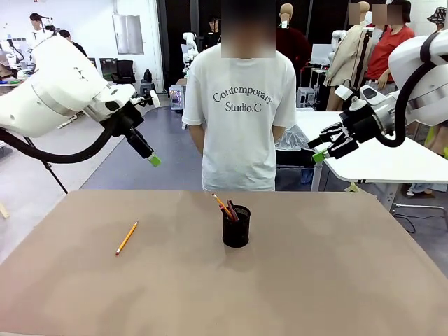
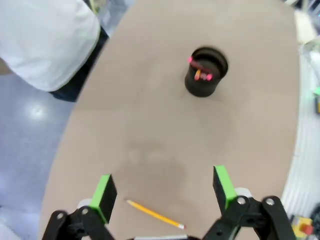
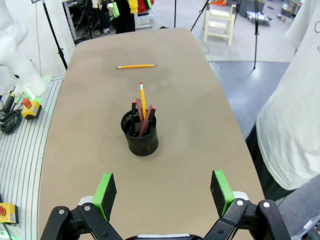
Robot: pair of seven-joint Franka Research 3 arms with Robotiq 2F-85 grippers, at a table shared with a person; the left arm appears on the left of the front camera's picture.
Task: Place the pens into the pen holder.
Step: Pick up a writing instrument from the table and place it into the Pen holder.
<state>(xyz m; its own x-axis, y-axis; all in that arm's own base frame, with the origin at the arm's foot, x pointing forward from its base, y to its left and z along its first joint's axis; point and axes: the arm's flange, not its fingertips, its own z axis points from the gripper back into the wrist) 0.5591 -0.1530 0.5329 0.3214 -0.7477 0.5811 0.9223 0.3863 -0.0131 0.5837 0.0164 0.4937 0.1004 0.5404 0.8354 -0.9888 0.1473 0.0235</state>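
One orange-yellow pen lies flat on the left part of the table; I also see this pen just ahead of my left fingers and, from the right wrist, the same pen at the far end. The black mesh pen holder stands near the table's middle, with several pens sticking up out of it. From the left wrist the pen holder sits farther off. My left gripper hangs open high above the table's left. My right gripper is open too, raised at the right, nothing in either.
A person in a white T-shirt stands at the far edge of the table, hands behind the back. A white table sits behind my right arm. Open tabletop surrounds the holder and the lying pen.
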